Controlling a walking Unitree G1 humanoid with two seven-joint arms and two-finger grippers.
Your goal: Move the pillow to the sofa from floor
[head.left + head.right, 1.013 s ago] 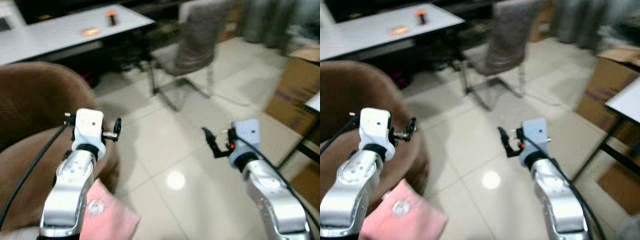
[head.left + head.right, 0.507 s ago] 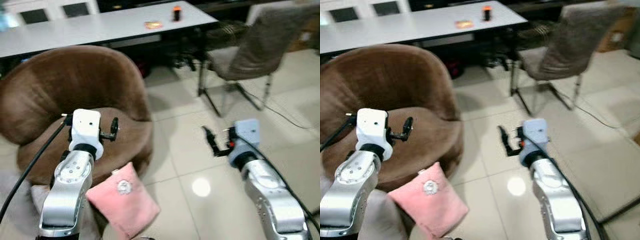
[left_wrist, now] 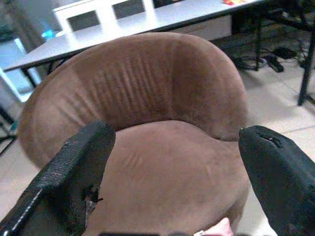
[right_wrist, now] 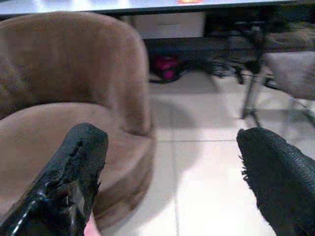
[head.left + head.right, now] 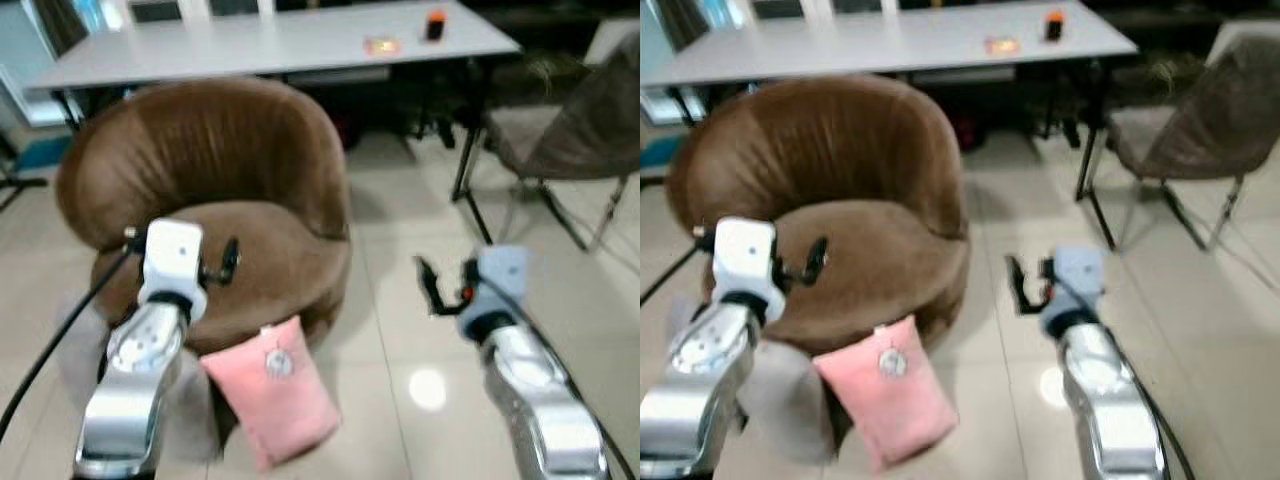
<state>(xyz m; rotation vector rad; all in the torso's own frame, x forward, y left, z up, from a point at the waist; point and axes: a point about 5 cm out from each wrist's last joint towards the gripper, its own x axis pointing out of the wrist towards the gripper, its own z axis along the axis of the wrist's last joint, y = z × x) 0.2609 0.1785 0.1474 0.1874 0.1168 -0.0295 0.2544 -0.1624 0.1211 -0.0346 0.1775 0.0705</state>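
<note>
A pink pillow (image 5: 275, 390) with a small round emblem stands on the tiled floor, leaning against the front of a round brown sofa chair (image 5: 215, 190). My left gripper (image 5: 229, 260) is held up in front of the sofa, above and left of the pillow, open and empty. In the left wrist view its fingers (image 3: 74, 172) stand wide apart with the sofa seat (image 3: 167, 162) between them and a pink pillow corner (image 3: 216, 230) low down. My right gripper (image 5: 428, 286) hovers over bare floor to the right of the sofa, open and empty, its fingers (image 4: 69, 172) spread.
A long grey table (image 5: 270, 40) with a small orange-topped object (image 5: 435, 24) runs behind the sofa. A grey metal-legged chair (image 5: 570, 140) stands at the right. A pale grey soft thing (image 5: 785, 395) lies on the floor left of the pillow. Tiled floor (image 5: 400, 400) spreads to the right.
The camera has swung left, so the sofa and pillow now sit near the middle of the picture. Both arms hold the same raised pose with their fingers apart.
</note>
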